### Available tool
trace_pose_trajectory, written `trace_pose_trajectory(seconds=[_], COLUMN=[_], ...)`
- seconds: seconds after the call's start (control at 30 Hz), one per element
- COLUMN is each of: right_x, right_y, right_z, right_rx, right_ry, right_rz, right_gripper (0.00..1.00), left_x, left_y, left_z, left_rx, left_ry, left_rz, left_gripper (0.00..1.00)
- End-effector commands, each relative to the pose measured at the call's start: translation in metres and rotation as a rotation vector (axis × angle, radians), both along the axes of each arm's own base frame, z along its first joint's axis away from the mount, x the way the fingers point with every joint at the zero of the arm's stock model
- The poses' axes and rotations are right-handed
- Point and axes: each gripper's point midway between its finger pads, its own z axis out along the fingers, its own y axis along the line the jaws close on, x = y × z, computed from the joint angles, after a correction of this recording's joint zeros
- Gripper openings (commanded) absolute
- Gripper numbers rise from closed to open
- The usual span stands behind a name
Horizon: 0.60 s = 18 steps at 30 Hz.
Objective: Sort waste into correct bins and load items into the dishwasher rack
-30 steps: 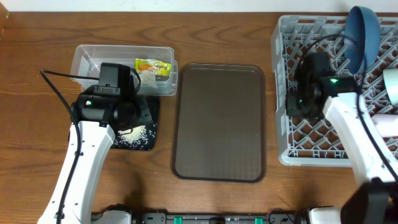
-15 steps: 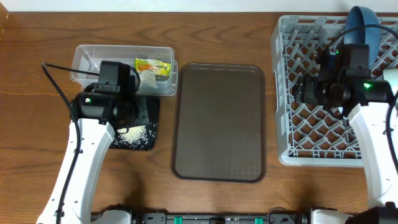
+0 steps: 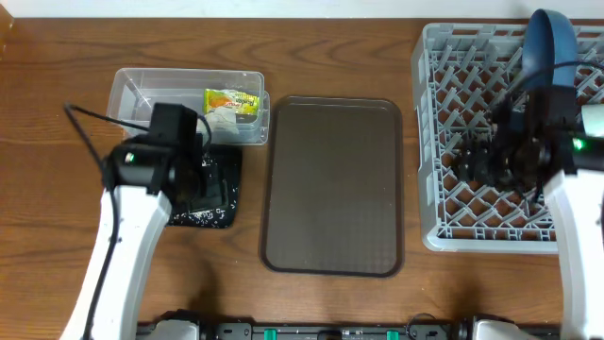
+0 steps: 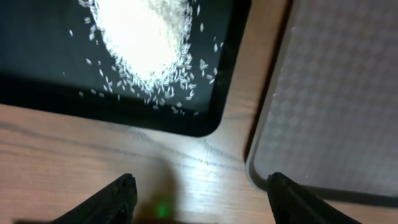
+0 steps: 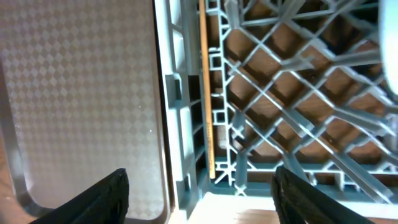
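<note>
My left gripper (image 4: 202, 199) is open and empty, hovering over the front right corner of the black tray (image 4: 50, 74), where the rice heap (image 4: 146, 37) lies. In the overhead view it (image 3: 203, 184) covers most of that tray (image 3: 226, 212). The clear tub (image 3: 132, 94) holds the yellow-green wrapper (image 3: 233, 99) and the white tissue (image 3: 222, 118). My right gripper (image 5: 199, 193) is open and empty above the front left part of the grey rack (image 3: 434, 227). The table shows through a gap in the rack by its left wall. The blue bowl (image 3: 550, 42) stands at the rack's back right.
The flat brown serving tray (image 3: 332, 184) lies between the black tray and the rack; it also shows in the left wrist view (image 4: 336, 93) and the right wrist view (image 5: 81, 93). A pale bowl (image 3: 595, 123) sits at the rack's right edge.
My right gripper has risen and moved slightly right over the rack's left side. My left gripper has shifted forward over the black tray, covering more of the rice.
</note>
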Motion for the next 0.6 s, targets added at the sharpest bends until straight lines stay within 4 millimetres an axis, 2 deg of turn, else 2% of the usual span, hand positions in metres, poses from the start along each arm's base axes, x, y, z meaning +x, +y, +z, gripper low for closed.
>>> trace_pose_trajectory(seconds=[0.0,0.13,0.23,0.27,0.3,0.37,0.57], right_x=[-0.015,-0.030,-0.044,-0.050,-0.056,-0.069,-0.093], right_y=[-0.005,-0.004,-0.005,-0.009,-0.014,-0.022,-0.018], right_z=[0.010,0.017,0.025,0.026,0.027,0.027,0.028], right_rx=[-0.040,-0.061,-0.094,-0.121,-0.149,-0.195,-0.197], right_ry=[-0.077,-0.227,-0.377,-0.421,-0.453,-0.509,-0.599], right_rz=[-0.006,-0.007,-0.018,-0.039,-0.064,-0.103,-0.105], right_gripper=[0.75,0.83,0.85,0.88,0.99,0.99,0.99], left_x=[-0.007,-0.008,-0.014,-0.017,-0.019,-0.022,-0.026], left_y=[0.005,0.005,0.010,0.012,0.014,0.014,0.015], left_z=[0.014,0.033,0.044,0.046,0.047,0.049,0.054], left_rx=[0.006,-0.014,-0.008,-0.003,0.001,-0.005,-0.010], left_ry=[-0.110,-0.320,-0.466,-0.509,-0.545,-0.604,-0.653], left_rz=[0.018,0.016,0.029,0.034,0.040,0.042,0.043], left_gripper=[0.70,0.74,0.75,0.78,0.83,0.84,0.88])
